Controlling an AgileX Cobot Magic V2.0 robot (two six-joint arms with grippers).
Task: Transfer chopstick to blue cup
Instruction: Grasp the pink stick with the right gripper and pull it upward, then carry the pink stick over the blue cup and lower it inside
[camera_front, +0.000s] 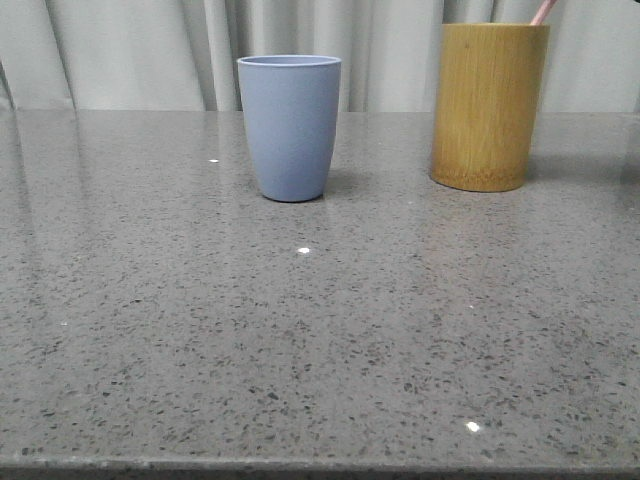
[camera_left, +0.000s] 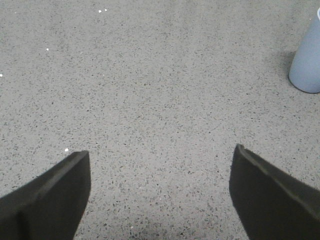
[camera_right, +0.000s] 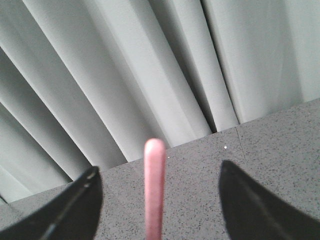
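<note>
The left gripper (camera_left: 160, 165) stands wide open above the bare speckled grey table (camera_left: 150, 90), its two dark fingers (camera_left: 55, 200) far apart with nothing between them. The blue cup (camera_left: 307, 60) sits near the edge of that wrist view, cut off at the frame.

The right gripper (camera_right: 160, 180) also has its fingers (camera_right: 250, 200) spread wide. The pink chopstick (camera_right: 154, 190) rises between them with clear gaps on both sides, its rounded end up; its lower part is cut off, so I cannot tell whether anything grips it lower down. Behind it hang pale grey curtains (camera_right: 150, 65).

From the front, the blue cup (camera_front: 289, 125) stands upright on the table (camera_front: 300, 350), well apart from the yellow-brown bamboo cup (camera_front: 489, 105). The chopstick (camera_front: 543, 11) shows as a short pink tip slanting out of the bamboo cup's mouth; the rest is hidden inside.
</note>
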